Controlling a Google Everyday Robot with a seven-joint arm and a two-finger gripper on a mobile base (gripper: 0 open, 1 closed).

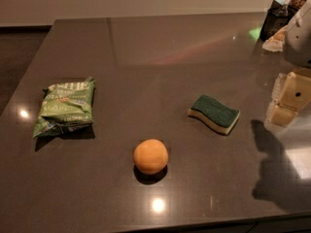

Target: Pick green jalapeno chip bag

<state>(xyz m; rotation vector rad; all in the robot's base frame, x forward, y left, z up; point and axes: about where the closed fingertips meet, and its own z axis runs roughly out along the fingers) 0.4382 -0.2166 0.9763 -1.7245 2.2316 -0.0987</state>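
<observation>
The green jalapeno chip bag (64, 107) lies flat on the dark table at the left, crinkled and shiny, with white lettering and a small orange mark. My gripper (287, 101) hangs at the right edge of the view, cream-coloured, above the table and far to the right of the bag. It holds nothing that I can see. Its shadow falls on the table below it.
An orange ball (151, 156) sits near the front middle. A green-topped yellow sponge (214, 113) lies right of centre, between the ball and the gripper. Dark containers (275, 17) stand at the back right corner. The table's front edge (146, 227) is close.
</observation>
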